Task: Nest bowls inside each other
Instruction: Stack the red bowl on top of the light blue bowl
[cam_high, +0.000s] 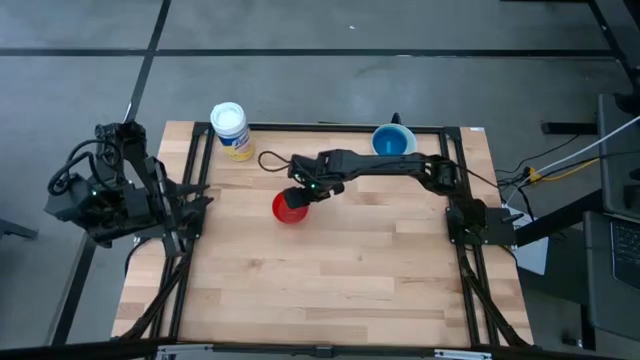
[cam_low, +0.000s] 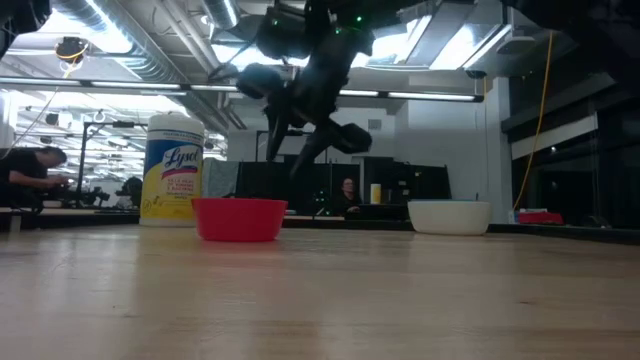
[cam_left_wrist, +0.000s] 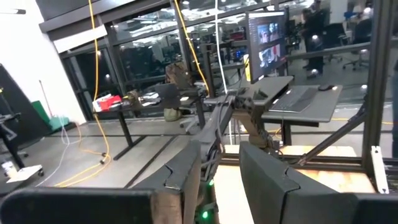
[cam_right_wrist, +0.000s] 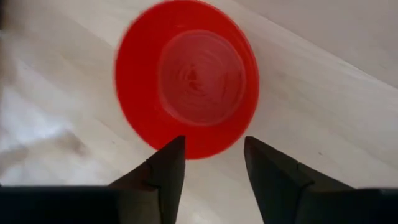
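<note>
A red bowl (cam_high: 290, 207) stands upright on the wooden table (cam_high: 330, 290), left of centre. My right gripper (cam_right_wrist: 214, 149) hovers open above the far right part of its rim, tilted downward. In the low view the gripper's fingers (cam_low: 292, 150) end clear above the bowl (cam_low: 239, 218). At the far right a white bowl (cam_low: 449, 216) stands on the table, with a blue bowl (cam_high: 393, 140) nested in it. My left gripper (cam_left_wrist: 221, 171) is open and holds nothing, off the table's left edge.
A white-capped jar with a yellow label (cam_high: 231, 130) stands at the far left of the table, behind the red bowl. A dark cable (cam_high: 272, 160) loops near the right arm. The near half of the table is bare wood.
</note>
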